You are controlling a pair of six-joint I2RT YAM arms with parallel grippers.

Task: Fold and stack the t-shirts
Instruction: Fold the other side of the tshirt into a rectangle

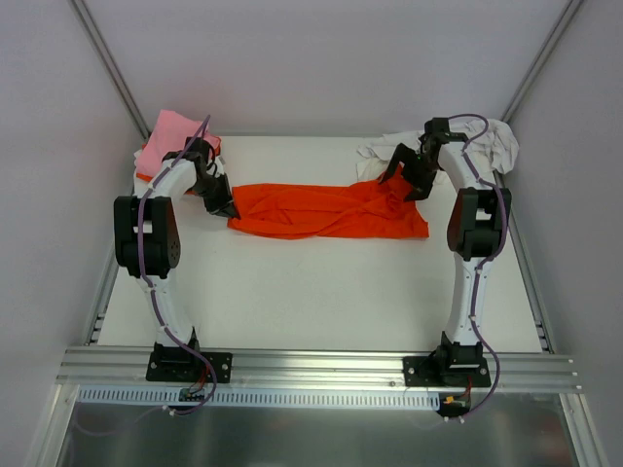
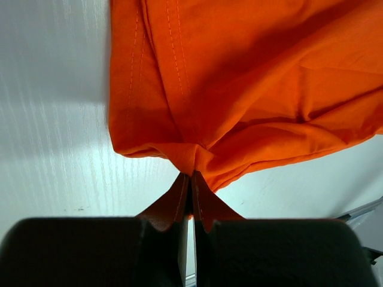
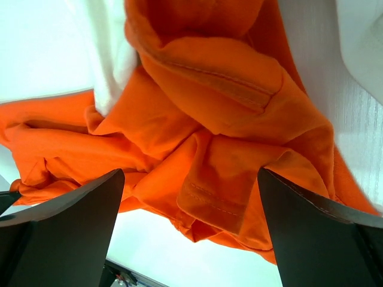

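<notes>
Centre frame: bright orange soft cloth t-shirt (image 1: 326,212), limp, light; probably best taken at hem corners. Its edge sits pinched in left fingers (image 2: 161,251); right fingers (image 3: 66,233) gape, empty.

The top camera looks steeply down from behind the near edge of the white table (image 1: 292,292). Both wrist cameras press close on the crumpled bright orange cloth t-shirt (image 1: 331,211), mid-frame in that top view.

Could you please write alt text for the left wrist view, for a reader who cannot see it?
The left gripper, jaws shut, pinches the edge of a bright orange t-shirt. The rumpled cloth, with stitched seams showing, spreads away from it across a white table.
</notes>
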